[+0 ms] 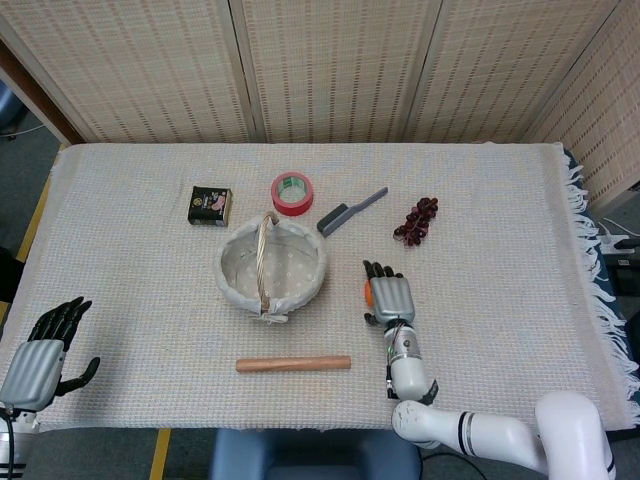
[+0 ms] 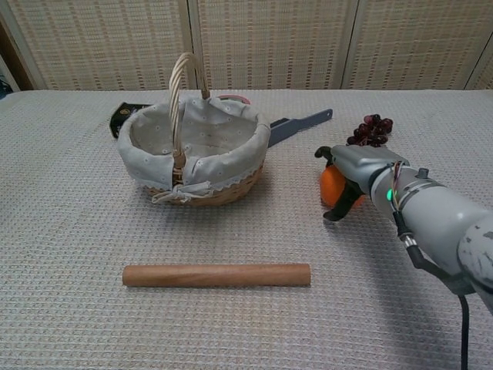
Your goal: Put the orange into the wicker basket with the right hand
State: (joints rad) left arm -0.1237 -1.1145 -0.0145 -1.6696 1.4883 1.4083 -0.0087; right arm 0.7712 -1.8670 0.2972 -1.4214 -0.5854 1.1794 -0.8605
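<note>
The orange (image 1: 369, 292) (image 2: 331, 187) lies on the cloth to the right of the wicker basket (image 1: 306, 286) (image 2: 225, 190), and only a sliver of it shows. My right hand (image 1: 388, 295) (image 2: 358, 166) covers it, fingers curled over its top and far side, thumb hooked round its near side, so it grips the orange. The basket has a pale spotted lining and an upright handle, and nothing shows inside it. At the table's front left corner my left hand (image 1: 45, 350) hovers above the cloth with its fingers apart, holding nothing.
A wooden rolling pin (image 1: 293, 364) (image 2: 216, 275) lies in front of the basket. Behind the basket are a red tape roll (image 1: 292, 193), a black box (image 1: 210, 206) and a grey-handled tool (image 1: 350, 212) (image 2: 300, 123). Dark grapes (image 1: 417, 221) (image 2: 370, 129) lie behind the right hand.
</note>
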